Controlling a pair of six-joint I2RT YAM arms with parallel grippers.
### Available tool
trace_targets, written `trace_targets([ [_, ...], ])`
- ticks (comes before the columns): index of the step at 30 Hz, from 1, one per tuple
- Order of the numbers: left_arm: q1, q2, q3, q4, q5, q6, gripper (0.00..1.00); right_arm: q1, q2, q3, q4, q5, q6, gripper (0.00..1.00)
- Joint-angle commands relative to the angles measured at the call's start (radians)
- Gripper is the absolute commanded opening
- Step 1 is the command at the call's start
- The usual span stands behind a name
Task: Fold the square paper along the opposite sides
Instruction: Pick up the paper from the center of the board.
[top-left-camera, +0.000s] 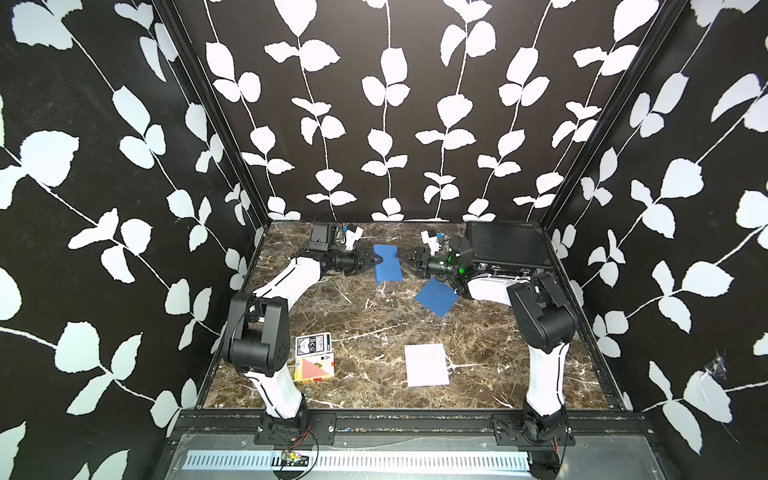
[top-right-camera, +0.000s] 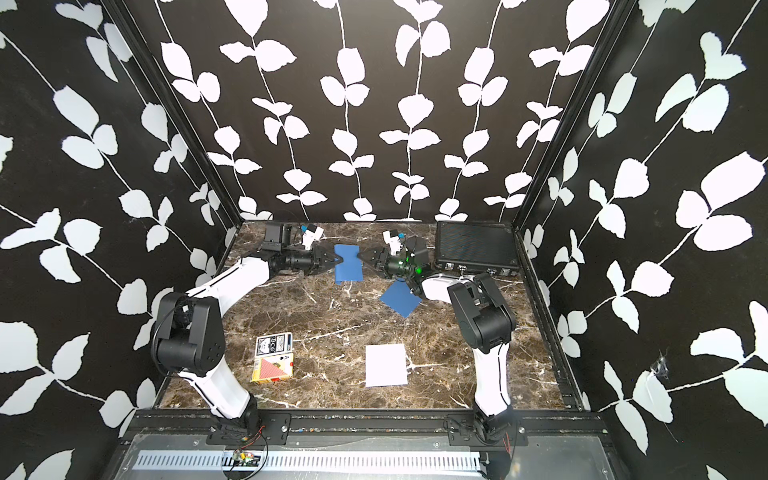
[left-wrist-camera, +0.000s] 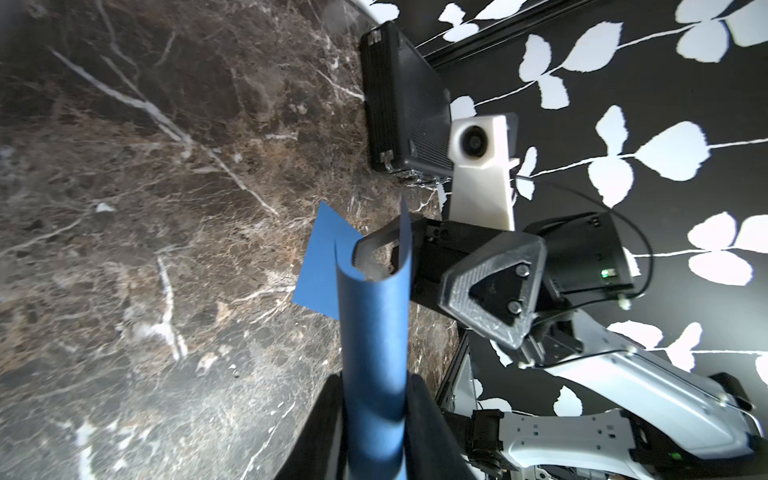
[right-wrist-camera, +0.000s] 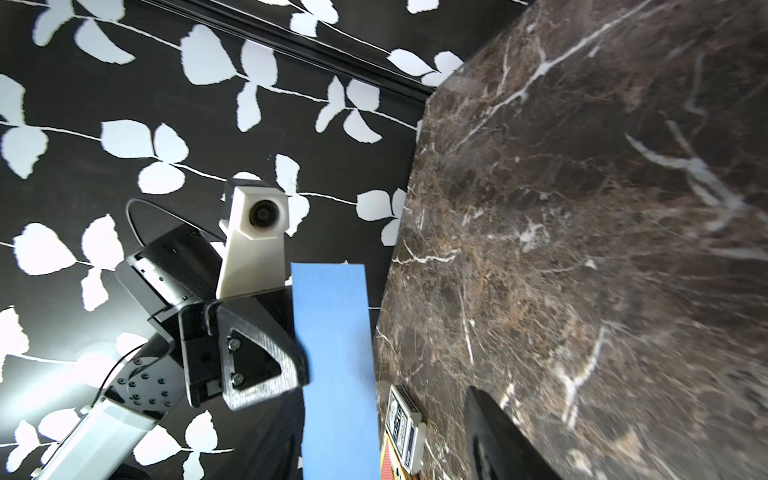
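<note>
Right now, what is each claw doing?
Left claw: shut on the curled blue paper sheet.
Right claw: open, jaws spread around that sheet's opposite edge.

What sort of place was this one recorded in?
Probably a lab test booth: a left arm and right arm mounted at the front of a marble-look table, boxed in by leaf-patterned walls, with a black case.
</note>
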Motion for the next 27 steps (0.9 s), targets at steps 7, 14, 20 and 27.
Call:
trace_targets([
  [7, 0.004, -0.082, -0.034, 0.085, 0.062, -0.018, 0.24, 0.035, 0.044, 0.058, 0.199, -0.03, 0.118, 0.54],
  [14, 0.005, -0.088, -0.025, 0.047, 0.049, 0.021, 0.24, 0.034, 0.021, 0.051, 0.234, -0.023, 0.138, 0.31],
  [20, 0.007, -0.088, -0.02, 0.014, 0.036, 0.05, 0.25, 0.029, -0.006, 0.034, 0.239, -0.015, 0.136, 0.25],
  [27, 0.013, -0.093, -0.024, 0.001, 0.028, 0.066, 0.26, 0.027, -0.032, 0.012, 0.239, -0.009, 0.131, 0.25],
])
